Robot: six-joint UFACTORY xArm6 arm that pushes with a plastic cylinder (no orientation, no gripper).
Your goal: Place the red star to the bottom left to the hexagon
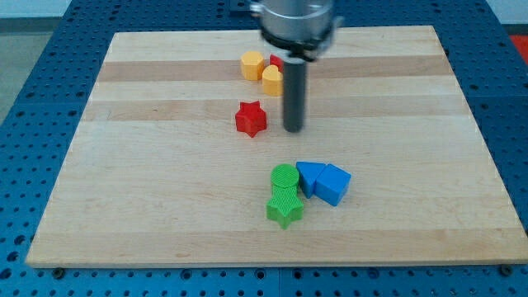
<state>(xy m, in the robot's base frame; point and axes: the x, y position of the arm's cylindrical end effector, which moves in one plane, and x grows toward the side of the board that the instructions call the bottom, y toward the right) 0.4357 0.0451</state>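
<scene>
The red star (251, 118) lies on the wooden board a little above the middle. My tip (293, 129) rests on the board just to the star's right, a small gap apart. A yellow hexagon (252, 64) sits near the view's top, above the star. A second yellow block (272, 81) lies right beside it, lower right. A small red block (276, 62) shows behind them, partly hidden by my rod.
A green cylinder (285, 176) and a green star (285, 207) sit together below the middle. Two blue blocks (310, 176) (332, 184) touch them on the right. The board's edge (247, 260) meets a blue perforated table.
</scene>
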